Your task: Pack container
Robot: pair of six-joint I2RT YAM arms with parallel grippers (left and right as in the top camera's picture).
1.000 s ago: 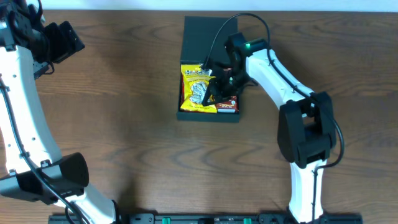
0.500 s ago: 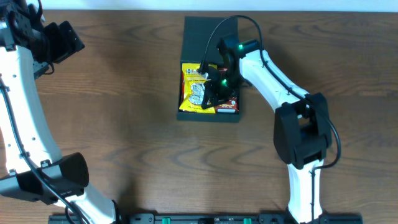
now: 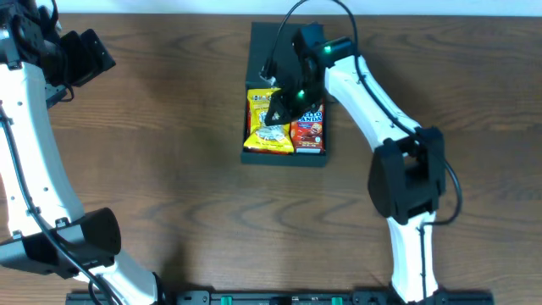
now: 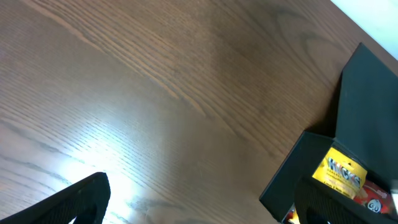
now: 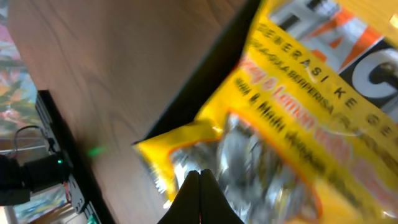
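The dark teal-green container (image 3: 284, 158) stands at the back middle of the table, its flap lid (image 3: 273, 49) lying open behind it. A yellow snack packet (image 3: 269, 135) and a red snack packet (image 3: 309, 129) lie side by side inside. My right gripper (image 3: 278, 108) is shut with nothing between its fingers, low over the far part of the yellow packet. In the right wrist view the closed tips (image 5: 200, 175) sit over the yellow packet (image 5: 298, 124). My left gripper (image 3: 82, 56) is open and empty, far left. The left wrist view (image 4: 205, 205) shows the container (image 4: 292, 174) off to the right.
Brown wooden table (image 3: 169, 169). The base of the left arm (image 3: 76, 241) stands at the front left and that of the right arm (image 3: 411, 182) at the front right. A dark rail (image 3: 279, 296) runs along the front edge.
My right gripper has moved back and to the left over the container, staying above the yellow packet. The red packet now shows. The left arm has not moved.
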